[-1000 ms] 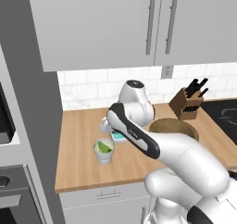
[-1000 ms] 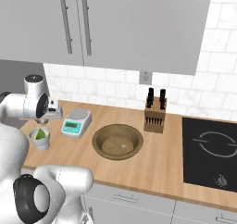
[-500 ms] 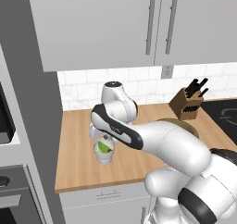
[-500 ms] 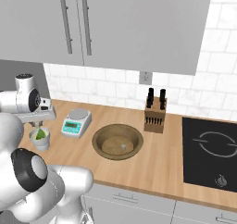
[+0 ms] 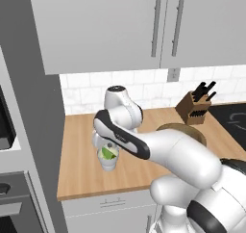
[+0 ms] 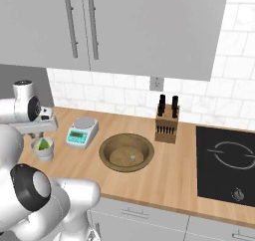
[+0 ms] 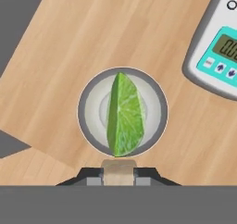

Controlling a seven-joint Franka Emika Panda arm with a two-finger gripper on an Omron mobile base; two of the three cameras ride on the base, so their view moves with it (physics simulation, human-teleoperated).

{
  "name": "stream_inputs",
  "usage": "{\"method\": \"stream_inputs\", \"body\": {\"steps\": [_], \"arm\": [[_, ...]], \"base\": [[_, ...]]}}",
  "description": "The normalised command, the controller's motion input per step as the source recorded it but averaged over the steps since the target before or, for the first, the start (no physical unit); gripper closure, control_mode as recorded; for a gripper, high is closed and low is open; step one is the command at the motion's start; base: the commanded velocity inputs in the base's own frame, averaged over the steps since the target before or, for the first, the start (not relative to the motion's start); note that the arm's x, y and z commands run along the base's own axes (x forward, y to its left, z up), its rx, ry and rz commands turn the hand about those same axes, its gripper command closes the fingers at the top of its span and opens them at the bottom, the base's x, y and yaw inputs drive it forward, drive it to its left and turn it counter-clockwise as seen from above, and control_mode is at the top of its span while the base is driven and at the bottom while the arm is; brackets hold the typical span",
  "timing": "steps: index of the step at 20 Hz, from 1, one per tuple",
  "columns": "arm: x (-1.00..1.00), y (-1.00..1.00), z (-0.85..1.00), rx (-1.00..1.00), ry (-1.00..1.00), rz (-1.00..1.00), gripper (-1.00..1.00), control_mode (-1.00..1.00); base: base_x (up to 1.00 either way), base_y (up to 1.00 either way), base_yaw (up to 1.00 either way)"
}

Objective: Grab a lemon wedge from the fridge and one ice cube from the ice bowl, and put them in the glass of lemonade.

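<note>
The glass of lemonade [image 7: 90, 91] stands on the wooden counter near its left end, also in the base views [image 5: 107, 162] [image 6: 44, 153]. A yellow-green lemon wedge [image 7: 124, 114] [image 5: 109, 153] [image 6: 45, 144] lies inside it. My gripper [image 7: 119, 173] [image 5: 108, 143] [image 6: 42, 134] hangs just above the glass, shut on a small pale translucent ice cube [image 7: 119, 166] held near the glass's rim. The brownish ice bowl [image 6: 126, 153] [image 5: 190, 129] sits to the right, partly behind my arm in the left base view. The fridge is out of view.
A white-and-teal kitchen scale [image 6: 82, 131] [image 7: 217, 56] stands between glass and bowl. A knife block [image 6: 167, 123] [image 5: 194, 109] is at the back wall, a black cooktop [image 6: 226, 160] at the right. Grey wall cupboards [image 6: 124, 26] hang overhead.
My arm has swung left from near the scale and the bowl to right above the glass, carrying the ice cube. The lemon wedge and the glass have not moved.
</note>
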Motion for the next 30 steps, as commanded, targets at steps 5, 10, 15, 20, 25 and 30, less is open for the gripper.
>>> {"method": "stream_inputs", "body": {"steps": [5,10,15,20,25,30], "arm": [[-0.18,0.00,-0.01,0.00,0.00,0.00,1.00,-1.00],[0.08,-0.04,0.00,0.00,0.00,0.00,1.00,-1.00],[0.26,-0.03,0.01,0.00,0.00,0.00,1.00,-1.00],[0.29,0.00,0.00,0.00,0.02,0.00,1.00,-1.00],[0.15,0.00,-0.04,0.00,0.04,0.00,1.00,-1.00],[0.04,0.00,-0.26,0.00,0.07,-0.02,1.00,-1.00]], "base": [[0.00,0.00,0.00],[0.00,0.00,0.00],[0.00,0.00,0.00],[0.00,0.00,0.00],[0.00,0.00,0.00],[0.00,0.00,0.00]]}}
